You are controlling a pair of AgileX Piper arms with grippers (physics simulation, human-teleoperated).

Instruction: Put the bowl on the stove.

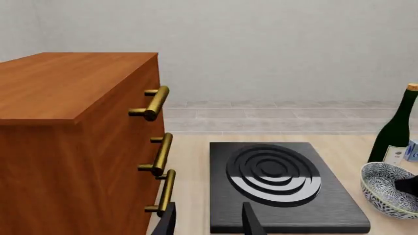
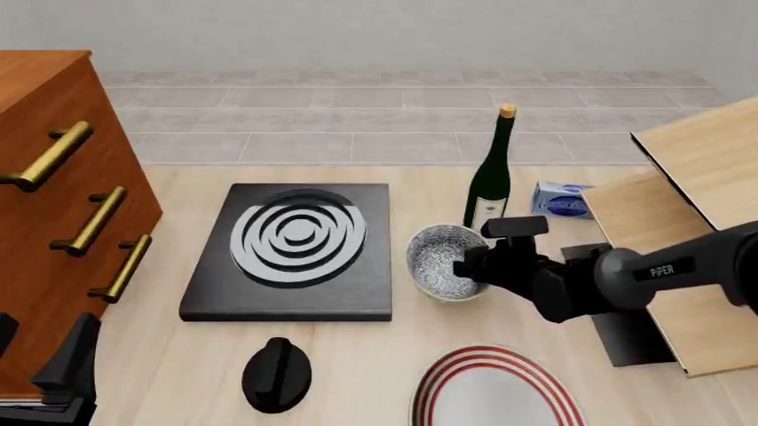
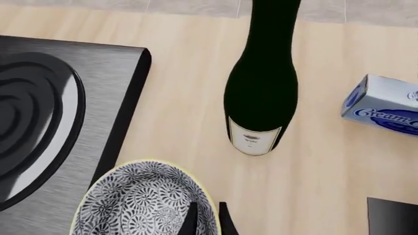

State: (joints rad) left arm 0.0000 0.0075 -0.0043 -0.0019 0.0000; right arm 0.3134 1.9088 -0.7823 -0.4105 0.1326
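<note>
My right gripper [image 2: 471, 264] pinched narrow on bowl [image 2: 442, 260] rim, frame centre, just right of stove [image 2: 293, 250]. Risk: thin grip slips, bowl tips; bottle [image 2: 488, 182] close behind, could topple.

Bowl look: my bowl [image 2: 441, 259] is small, round and deep, grey-white with a dense speckled pattern inside and a pale rim.
Bowl pose: it sits tilted, its opening turned toward the front camera and toward the stove, so I see well into it.
Bowl place: it lies on the wooden table just beside my stove's right edge, near that edge's front half, not on the slab.
Stove look: my stove [image 2: 359, 295] is a flat square black slab with a round burner of concentric white-grey rings, far wider than the bowl.
Stove pose: it lies flat on the table, nothing on its burner.
</note>
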